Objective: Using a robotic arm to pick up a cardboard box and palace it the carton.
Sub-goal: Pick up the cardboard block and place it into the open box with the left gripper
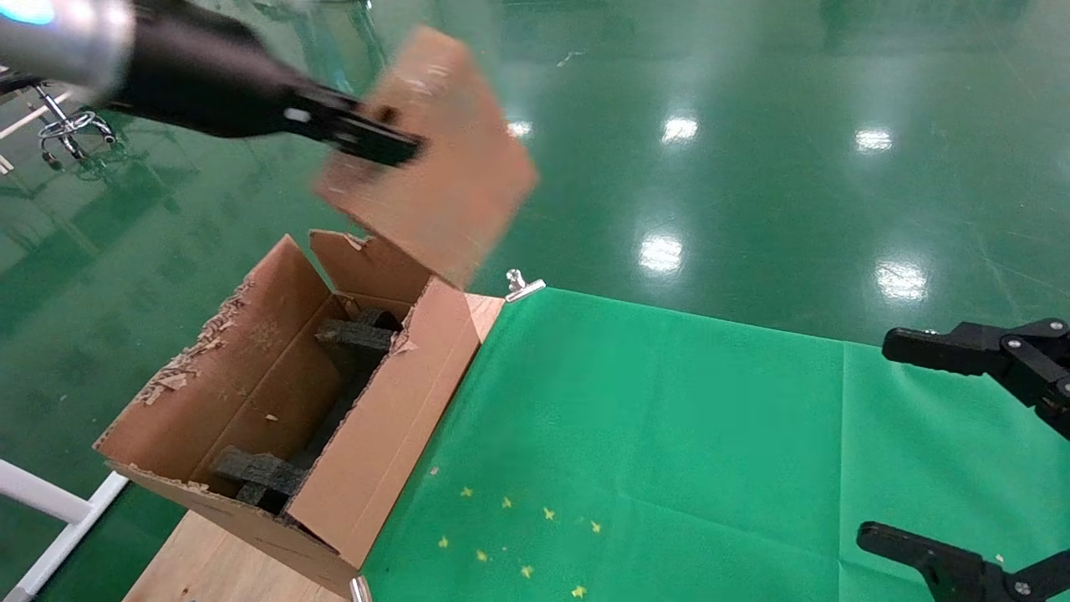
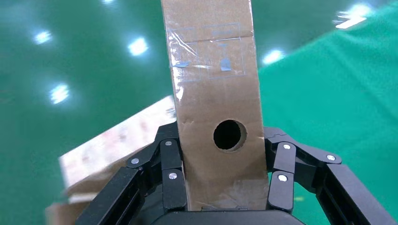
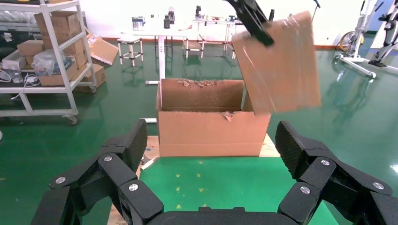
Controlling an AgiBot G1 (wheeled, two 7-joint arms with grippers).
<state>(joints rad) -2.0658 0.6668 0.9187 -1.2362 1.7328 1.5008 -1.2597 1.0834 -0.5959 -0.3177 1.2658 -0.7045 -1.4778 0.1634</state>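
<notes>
The robotic arm (image 1: pixel 67 38) reached in from the left, the left gripper (image 1: pixel 380 138) holding the cardboard box (image 1: pixel 435 159) in the air, tilted, above the far end of the carton (image 1: pixel 376 435). The left wrist view showed its jaws closed on both sides of the box, just below the round hole (image 2: pixel 229 135) and the clear tape (image 2: pixel 209 51). The carton stood open at the left edge of the counter (image 1: pixel 669 435), with 2 black foam pieces (image 1: pixel 259 477) inside and ragged flaps. The right gripper (image 1: pixel 961 451) hung over the counter's right side, its jaws spread wide and holding nothing.
</notes>
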